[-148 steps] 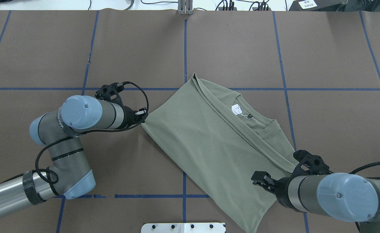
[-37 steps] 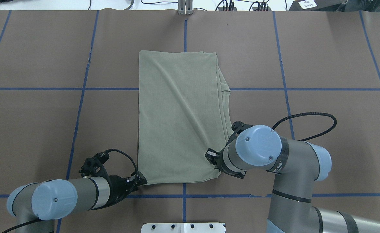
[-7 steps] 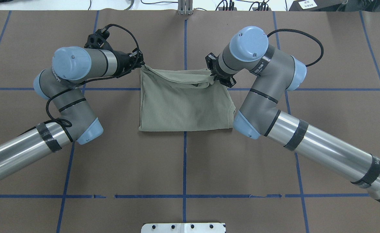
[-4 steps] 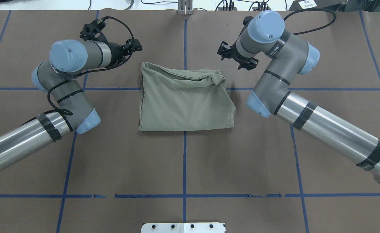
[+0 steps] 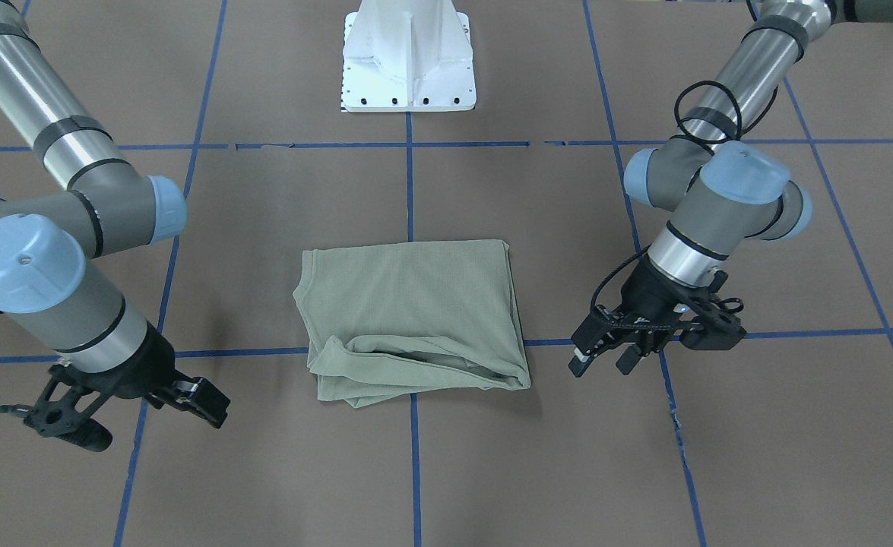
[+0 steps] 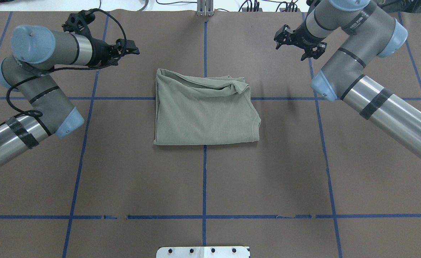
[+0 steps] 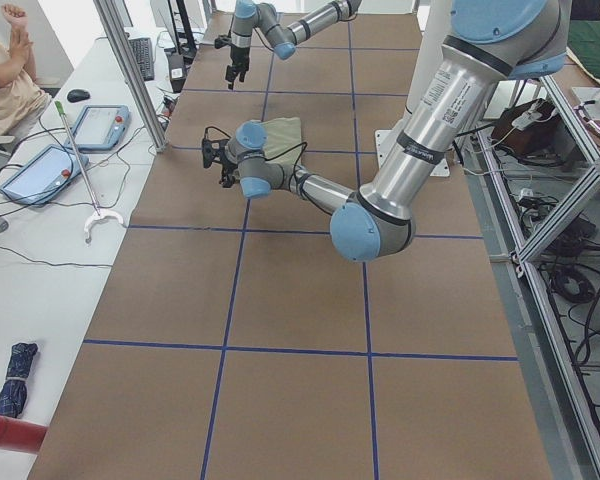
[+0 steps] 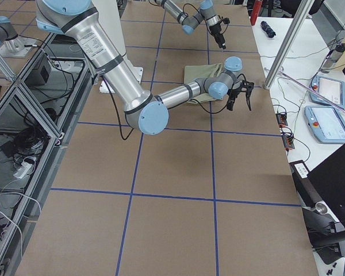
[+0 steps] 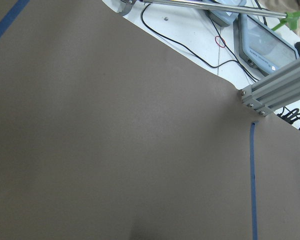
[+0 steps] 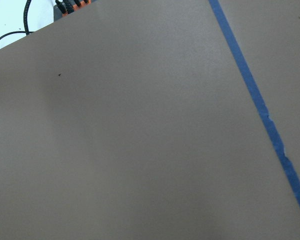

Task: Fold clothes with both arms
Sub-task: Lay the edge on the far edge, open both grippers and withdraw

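The clothes, one sage-green shirt (image 6: 205,113), lie folded into a squat rectangle at the table's middle, with a loose rumpled edge on the far side (image 5: 416,376). My left gripper (image 6: 135,48) hovers open and empty off the shirt's far left corner; in the front-facing view the left gripper (image 5: 602,363) hangs to the right of the cloth. My right gripper (image 6: 291,48) is open, also empty, off the far right corner and clear of the fabric. The right gripper (image 5: 214,406) shows at the left in the front-facing view. Both wrist views hold mostly brown table paper.
Blue tape lines (image 6: 204,179) grid the brown table. The white pedestal base (image 5: 408,61) stands at the robot's side. A metal post (image 6: 205,9) and cables sit at the far edge. Beyond that edge are teach pendants (image 7: 95,125) and a seated person (image 7: 5,80).
A second ago both grippers held the shirt's top layer at its far corners. They let go, the cloth dropped flat, and both arms have swung outward and away from it.
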Robot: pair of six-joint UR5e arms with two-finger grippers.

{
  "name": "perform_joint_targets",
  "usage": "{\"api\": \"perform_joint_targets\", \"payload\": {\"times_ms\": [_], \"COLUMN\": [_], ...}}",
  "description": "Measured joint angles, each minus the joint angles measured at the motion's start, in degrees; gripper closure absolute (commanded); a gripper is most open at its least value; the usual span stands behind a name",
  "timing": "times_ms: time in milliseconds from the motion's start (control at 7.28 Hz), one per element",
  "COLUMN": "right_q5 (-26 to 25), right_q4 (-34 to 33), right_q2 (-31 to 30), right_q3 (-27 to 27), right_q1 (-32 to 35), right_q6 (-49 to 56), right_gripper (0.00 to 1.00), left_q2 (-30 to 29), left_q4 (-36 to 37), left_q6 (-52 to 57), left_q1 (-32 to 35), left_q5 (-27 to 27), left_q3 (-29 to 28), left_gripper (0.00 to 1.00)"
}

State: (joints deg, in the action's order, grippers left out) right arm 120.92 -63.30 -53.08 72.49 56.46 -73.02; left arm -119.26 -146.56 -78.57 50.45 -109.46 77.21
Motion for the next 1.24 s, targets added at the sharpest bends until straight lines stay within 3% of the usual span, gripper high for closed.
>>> {"api": "perform_joint_targets", "payload": {"times_ms": [137,275,412,825,1237], "right_q5": [1.64,1.92,1.02,-4.98,-12.2], "right_q4": [-0.09,-0.35,-0.84,-3.26,-6.41], "right_q2": [-1.5,-2.29,-2.74,-1.94,2.26], "right_q3": [1.7,3.76,6.39,12.9,12.2], "right_q1": [1.03,0.54,-1.39,-10.58,-18.31], "right_q6": [2.05,2.1,-0.57,-9.98,-11.66], "right_gripper": [0.2,0.86,1.0,1.0,1.0], "left_q2": [2.96,5.08,6.37,8.76,9.28], "left_q4": [0.14,0.19,0.19,0.06,0.02], "left_q6": [3.97,5.87,6.59,7.09,7.11], "left_q1": [1.03,1.53,1.92,4.83,5.34], "left_q5": [-2.35,-3.6,-4.41,-7.4,-7.89], "left_q3": [3.02,5.25,6.55,7.85,7.76], "left_gripper": [0.0,0.0,0.0,0.0,0.0]}}
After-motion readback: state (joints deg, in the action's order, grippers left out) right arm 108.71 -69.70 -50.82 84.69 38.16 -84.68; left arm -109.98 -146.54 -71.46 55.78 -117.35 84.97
